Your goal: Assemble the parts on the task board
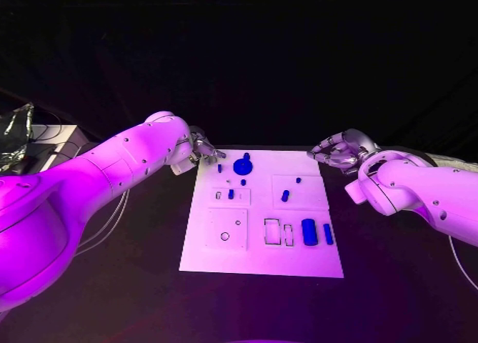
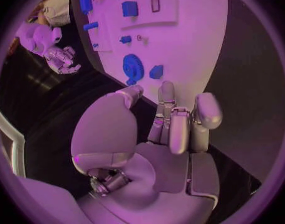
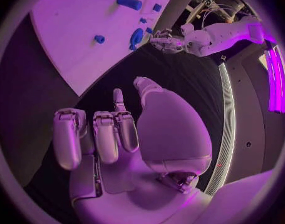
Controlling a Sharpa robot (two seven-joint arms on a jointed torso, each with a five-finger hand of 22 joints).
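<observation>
While both arms are hovering at the far corners of the task board, neither robot hand is carrying anything. The left robot hand is hanging just off the board's far left corner with its fingers curled loosely inward and nothing between them; the right robot hand is waiting near the far right corner, likewise curled and grasping nothing. The board is lying flat in the middle of the black tabletop.

The blue parts are sitting on the board: a round blue disc near the far edge, a small blue block just beside it and closest to the left robot hand, small pegs around the middle, and two longer blue bars toward the near right, next to outlined recesses.

Risks, as judged from this arrangement:
- The left robot hand is standing so near the disc and block that a descent with curled fingers is likely to be nudging one of them aside instead of closing around it.
- The small pegs are offering little surface to grip, so a pinch landing off centre could be tipping or rolling one away.
- The board does not appear to be fastened, though this cannot be told for sure; a sideways push from either robot hand could be sliding it across the tabletop and spoiling alignment with the recesses.
- Both arms reaching for the middle at once could be crowding each other.
</observation>
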